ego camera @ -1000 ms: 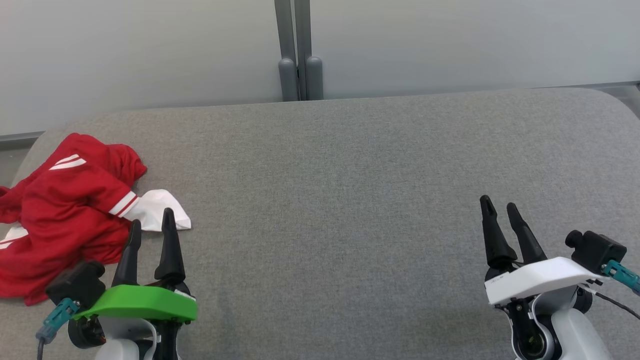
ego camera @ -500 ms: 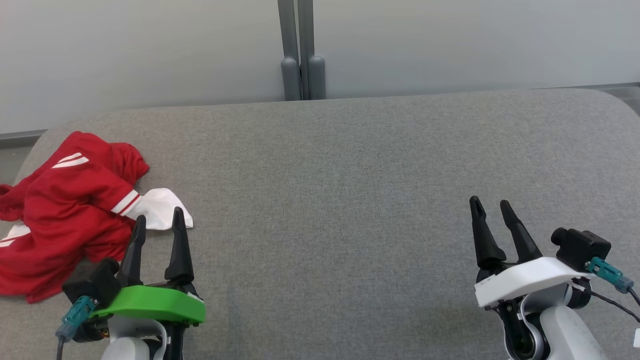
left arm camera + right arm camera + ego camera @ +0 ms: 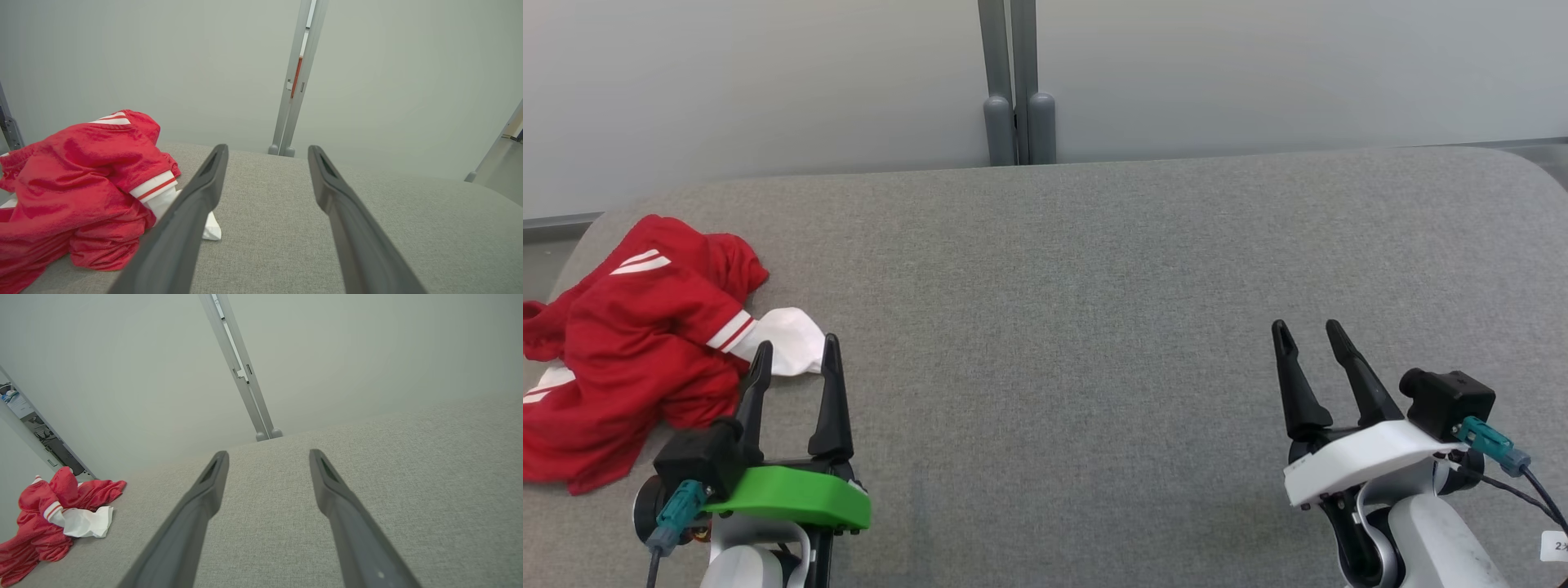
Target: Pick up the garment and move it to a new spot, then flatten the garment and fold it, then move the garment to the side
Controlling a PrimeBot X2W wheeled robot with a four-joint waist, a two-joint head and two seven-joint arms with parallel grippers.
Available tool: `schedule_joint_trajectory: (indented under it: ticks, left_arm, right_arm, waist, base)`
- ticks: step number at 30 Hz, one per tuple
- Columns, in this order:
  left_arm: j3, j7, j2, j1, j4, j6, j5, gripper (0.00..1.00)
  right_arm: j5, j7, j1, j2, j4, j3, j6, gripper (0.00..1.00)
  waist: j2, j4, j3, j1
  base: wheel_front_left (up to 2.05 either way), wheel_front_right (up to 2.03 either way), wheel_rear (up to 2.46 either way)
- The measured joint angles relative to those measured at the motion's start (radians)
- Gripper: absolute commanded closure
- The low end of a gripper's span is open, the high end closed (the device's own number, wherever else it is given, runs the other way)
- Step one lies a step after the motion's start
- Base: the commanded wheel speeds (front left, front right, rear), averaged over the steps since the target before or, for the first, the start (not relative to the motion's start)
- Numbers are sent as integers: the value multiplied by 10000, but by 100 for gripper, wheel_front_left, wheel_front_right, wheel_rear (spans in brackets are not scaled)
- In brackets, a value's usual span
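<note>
Garment point(image 3: 629, 351) lies crumpled just left of the spread left gripper point(image 3: 798, 345).

A counter point(image 3: 1111, 278) covered in grey woven fabric, its far corners rounded, spans the head view. Behind it stands a pale wall point(image 3: 1258, 73) of two panels, joined by a double grey post point(image 3: 1011, 49) that ends in two rounded feet point(image 3: 1019, 129) at the counter's far edge. In the left wrist view the post carries a thin orange strip point(image 3: 297, 75).
</note>
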State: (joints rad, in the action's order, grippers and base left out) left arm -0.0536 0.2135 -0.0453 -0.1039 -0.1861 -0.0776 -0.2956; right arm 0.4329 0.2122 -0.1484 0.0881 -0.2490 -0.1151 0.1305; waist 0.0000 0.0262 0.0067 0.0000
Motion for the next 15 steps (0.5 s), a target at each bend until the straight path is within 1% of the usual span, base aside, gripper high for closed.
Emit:
schedule_joint_trajectory:
  ticks: [15]
  left_arm:
    - [-169, 261, -8, -12, -2, 75, 1064, 0]
  right_arm:
    - [-849, 276, -30, 94, -50, -180, 2, 0]
  waist:
    - [0, 33, -27, 0]
  base:
    - [0, 0, 0]
